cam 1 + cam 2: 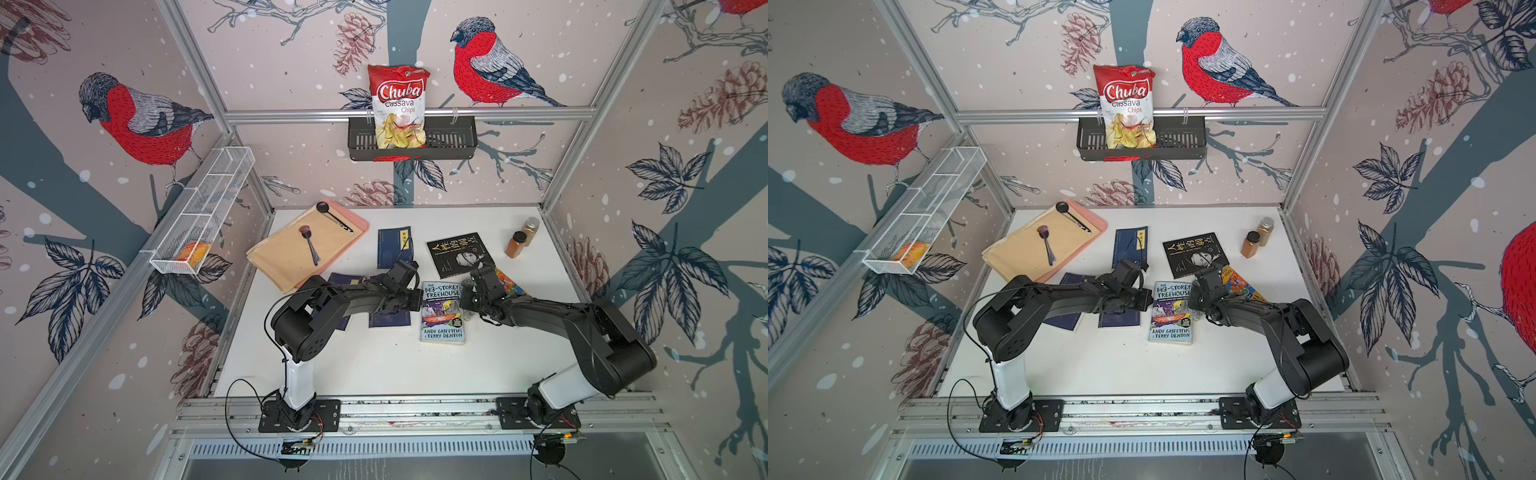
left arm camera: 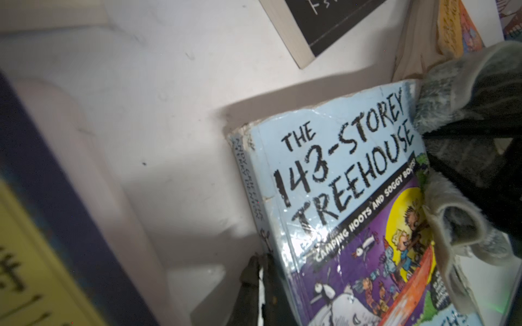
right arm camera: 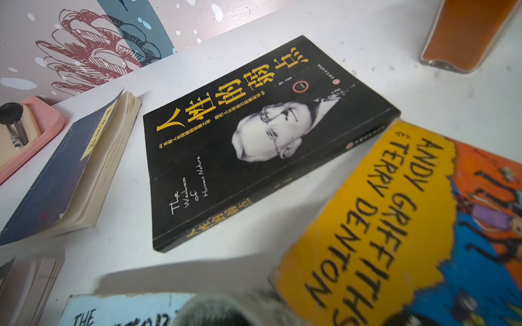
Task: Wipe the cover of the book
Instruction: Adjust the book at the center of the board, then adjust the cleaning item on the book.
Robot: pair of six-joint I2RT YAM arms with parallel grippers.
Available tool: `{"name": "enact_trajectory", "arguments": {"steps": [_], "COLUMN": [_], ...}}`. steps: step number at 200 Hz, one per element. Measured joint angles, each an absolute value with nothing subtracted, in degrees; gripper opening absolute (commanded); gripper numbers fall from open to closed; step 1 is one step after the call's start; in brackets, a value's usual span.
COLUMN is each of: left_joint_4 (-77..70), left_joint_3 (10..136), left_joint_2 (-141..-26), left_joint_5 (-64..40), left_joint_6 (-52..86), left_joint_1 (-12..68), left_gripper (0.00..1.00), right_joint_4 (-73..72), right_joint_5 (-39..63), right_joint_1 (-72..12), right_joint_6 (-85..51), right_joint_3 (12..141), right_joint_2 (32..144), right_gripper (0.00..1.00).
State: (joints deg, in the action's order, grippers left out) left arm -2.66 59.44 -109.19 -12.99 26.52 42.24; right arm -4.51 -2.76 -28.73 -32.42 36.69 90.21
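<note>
Looks like the wiping step. Pinching a grey cloth (image 2: 452,223) with the right gripper (image 1: 466,300) at the right edge of the book (image 1: 440,320), mid desk (image 1: 374,365). Touching its left edge with the left gripper (image 2: 258,271), pressed together. Next: drag cloth left over cover, pushing softly.

Both arms I'm driving are matte black: left arm (image 1: 357,297), right arm (image 1: 548,313). Back from the left claw (image 2: 261,279), the links widen into rounded joint housings with small screw holes. Farthest from it, a white column (image 1: 297,380) meets a black base plate (image 1: 328,409) with screws. A thin black cable (image 1: 226,409) loops there, beside red wires (image 1: 318,419). The right arm is built alike.
</note>
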Motion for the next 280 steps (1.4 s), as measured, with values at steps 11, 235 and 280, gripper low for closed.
{"name": "enact_trajectory", "arguments": {"steps": [11,235,280], "left_joint_4": [-0.69,2.68,0.95], "left_joint_3": [60.45,63.00,59.96], "left_joint_2": [-109.21,-105.25,-102.00], "left_joint_5": [-11.31,-11.81,-12.27], "left_joint_6": [26.44,22.11,22.57], "left_joint_1": [42.24,39.53,36.56], "left_gripper": [0.09,0.00,0.00], "right_joint_4": [-4.45,-2.55,-14.63], "right_joint_5": [-2.85,-7.90,-9.50], "right_joint_1": [-28.91,-39.44,-41.69], "right_joint_6": [-31.57,-22.24,-19.62], "right_joint_3": [38.20,44.60,39.77], "right_joint_2": [91.70,83.64,82.39], "right_gripper": [0.00,0.02,0.02]}}
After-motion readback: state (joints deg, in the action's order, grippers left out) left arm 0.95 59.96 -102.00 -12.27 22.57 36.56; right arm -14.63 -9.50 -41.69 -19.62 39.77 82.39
